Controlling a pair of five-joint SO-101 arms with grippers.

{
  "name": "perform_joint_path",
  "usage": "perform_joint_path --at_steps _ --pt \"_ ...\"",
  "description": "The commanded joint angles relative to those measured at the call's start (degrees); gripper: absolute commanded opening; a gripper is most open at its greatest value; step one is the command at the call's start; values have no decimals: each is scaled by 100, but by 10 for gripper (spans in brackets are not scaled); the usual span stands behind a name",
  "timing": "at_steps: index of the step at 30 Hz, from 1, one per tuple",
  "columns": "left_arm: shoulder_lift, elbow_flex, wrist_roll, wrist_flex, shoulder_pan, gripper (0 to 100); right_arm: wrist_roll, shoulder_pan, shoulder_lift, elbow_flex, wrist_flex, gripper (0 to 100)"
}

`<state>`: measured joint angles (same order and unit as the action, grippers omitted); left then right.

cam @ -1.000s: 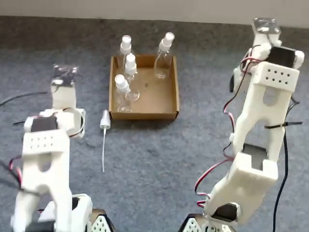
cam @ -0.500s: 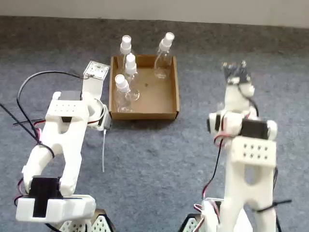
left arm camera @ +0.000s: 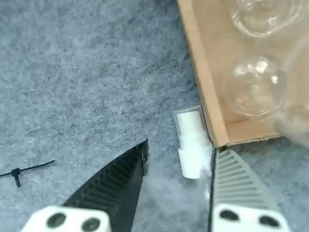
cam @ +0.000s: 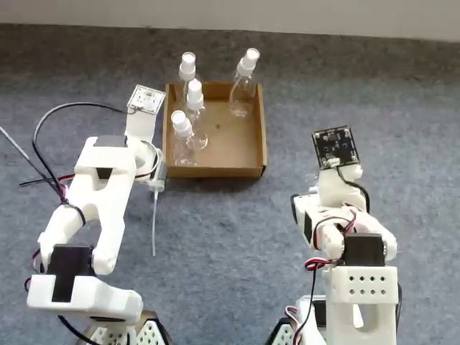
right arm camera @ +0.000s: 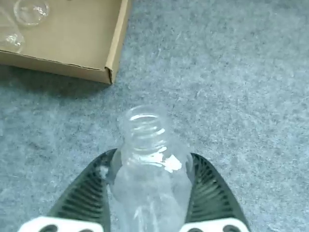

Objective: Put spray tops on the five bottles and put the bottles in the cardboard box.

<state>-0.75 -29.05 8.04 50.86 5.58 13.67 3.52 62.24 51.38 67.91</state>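
A white spray top (left arm camera: 193, 145) lies on the carpet against the front left corner of the cardboard box (left arm camera: 205, 92). My left gripper (left arm camera: 183, 149) is open, with one finger on each side of the spray top. In the high view the spray top (cam: 156, 183) trails its thin dip tube (cam: 154, 226) towards the front. My right gripper (right arm camera: 150, 159) is shut on a clear bottle (right arm camera: 147, 164) with a bare threaded neck, held over the carpet right of the box (right arm camera: 113, 43). Several capped bottles (cam: 192, 108) stand in the box (cam: 255, 154).
Grey carpet covers the whole table. A black cable tie (left arm camera: 24, 169) lies on it left of the spray top. Cables loop off the left arm (cam: 100, 194) at the left. The right arm (cam: 345, 237) stands front right, with open carpet between the arms.
The left arm swung to the right and came down at the spray top by the box corner. The right arm drew back from the far right and folded low nearer the front.
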Motion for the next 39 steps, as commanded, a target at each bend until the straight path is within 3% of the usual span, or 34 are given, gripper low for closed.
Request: perform_joint_path --at_steps 1,6,17,22,32,39 --pt "-40 259 26 -185 -92 197 -62 75 101 -48 -119 5" --pt "-40 259 53 -185 -92 147 -70 92 101 -48 -110 5" --pt "-31 198 53 -158 -136 149 -70 259 110 -48 -101 5" --pt "-40 22 18 -167 -119 205 -70 259 110 -75 101 5" --pt "-40 -48 18 -185 -110 189 -70 259 110 -75 101 5" --pt "-31 -48 229 -185 330 189 -70 251 110 -75 101 5"
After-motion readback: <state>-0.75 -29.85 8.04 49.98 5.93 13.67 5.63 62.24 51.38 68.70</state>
